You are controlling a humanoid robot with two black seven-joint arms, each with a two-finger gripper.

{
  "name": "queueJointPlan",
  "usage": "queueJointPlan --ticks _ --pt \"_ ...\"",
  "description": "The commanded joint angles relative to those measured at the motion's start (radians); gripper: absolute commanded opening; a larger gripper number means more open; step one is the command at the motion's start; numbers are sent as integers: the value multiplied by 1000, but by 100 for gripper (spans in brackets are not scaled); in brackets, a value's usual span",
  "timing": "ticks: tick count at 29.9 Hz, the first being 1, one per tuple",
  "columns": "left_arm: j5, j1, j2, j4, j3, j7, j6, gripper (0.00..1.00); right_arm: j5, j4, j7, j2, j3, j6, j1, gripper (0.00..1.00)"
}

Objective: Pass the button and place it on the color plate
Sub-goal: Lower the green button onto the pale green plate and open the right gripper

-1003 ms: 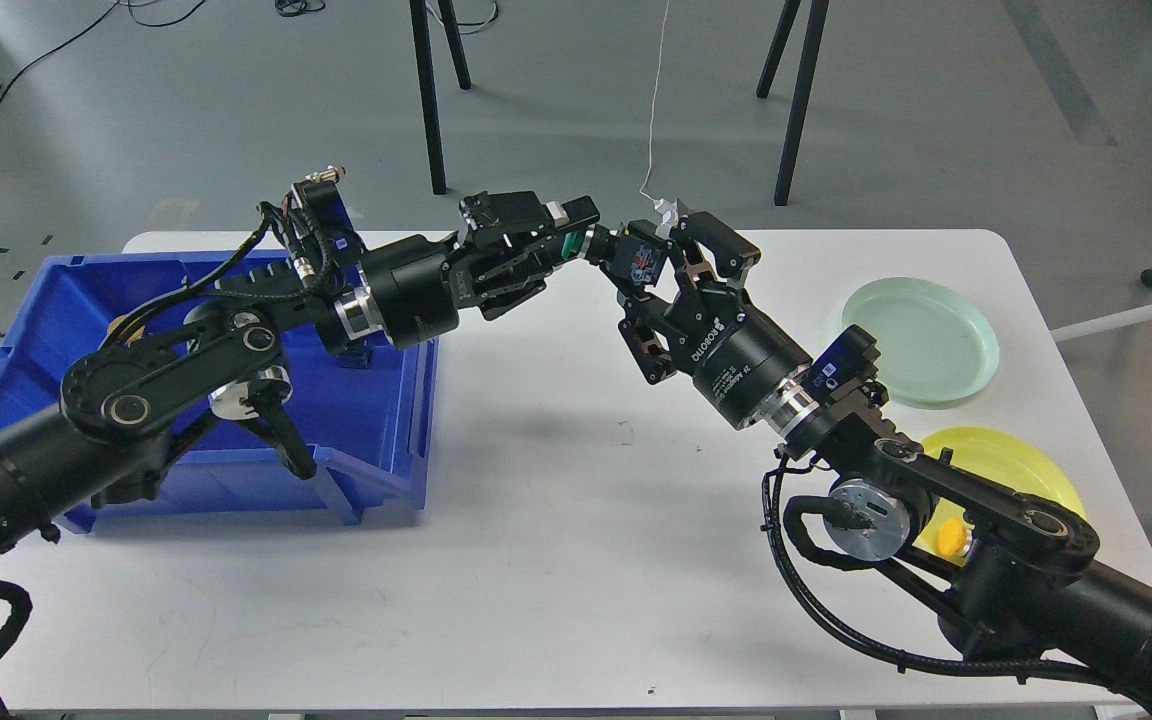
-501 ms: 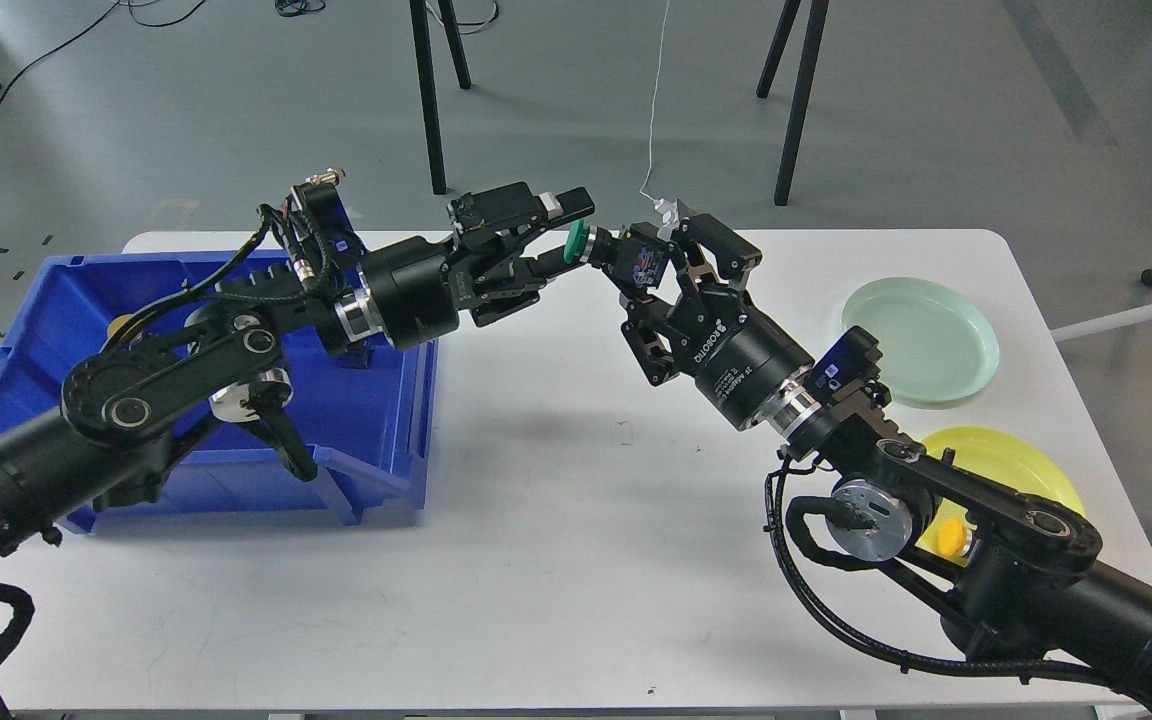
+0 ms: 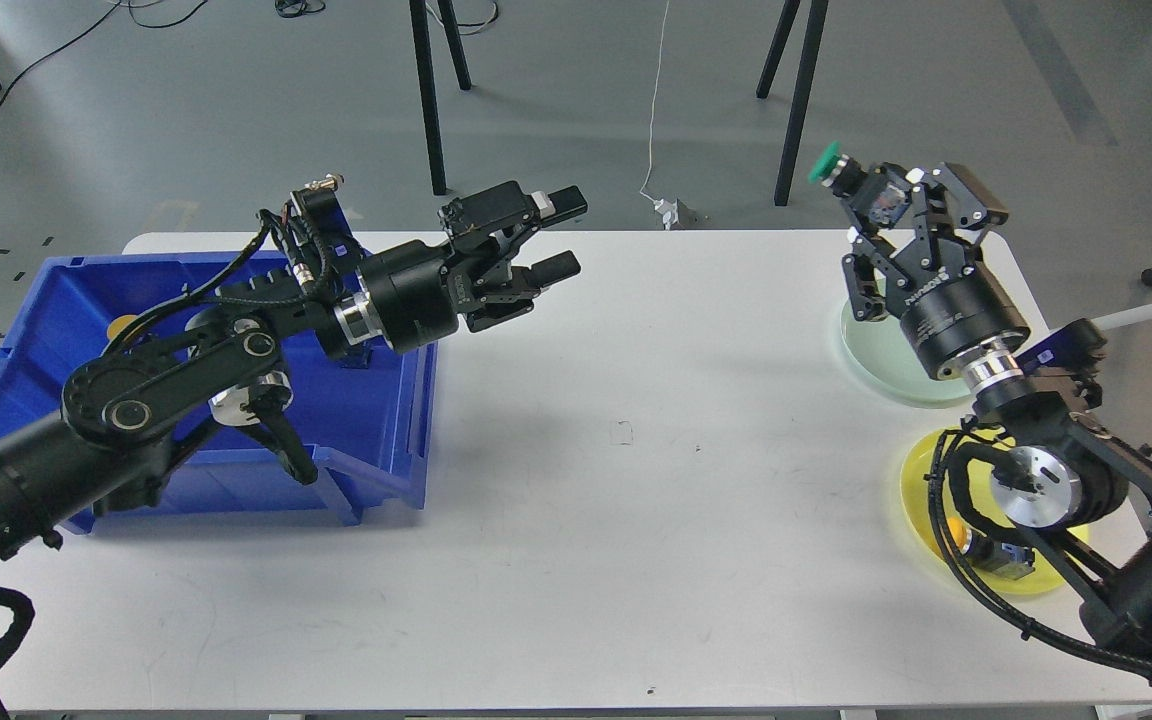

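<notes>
Hand-over done, placing pending: right gripper (image 3: 881,190) is pinching the green-capped round push button (image 3: 829,166) in its jaws, hovering above the pale green plate (image 3: 871,362) on the white bench (image 3: 576,480), left gripper (image 3: 561,235) jaws spread, empty.

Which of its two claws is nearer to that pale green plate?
The right gripper: it hangs above the pale green plate, holding a green button. The left gripper is open, far across the table by the blue bin.
</notes>
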Motion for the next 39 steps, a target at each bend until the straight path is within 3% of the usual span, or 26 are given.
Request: queueJointPlan --ticks 1,6,14,23,29,39 --pt "0 0 0 0 0 0 0 92 -4 -165 -43 -14 6 -21 0 1" --pt "-1 0 0 0 0 0 0 92 -16 -412 -100 1 -54 -98 51 1" --pt "-3 2 0 0 0 0 0 92 -16 -606 -108 87 -347 -297 235 1" --pt "-3 5 0 0 -1 0 0 92 -16 -801 -108 203 -487 -321 324 3" --pt "-3 5 0 0 -3 0 0 92 -16 -818 -124 223 -497 -321 332 18" --pt "-1 5 -3 0 -1 0 0 92 -15 -835 -121 237 -496 -324 336 55"
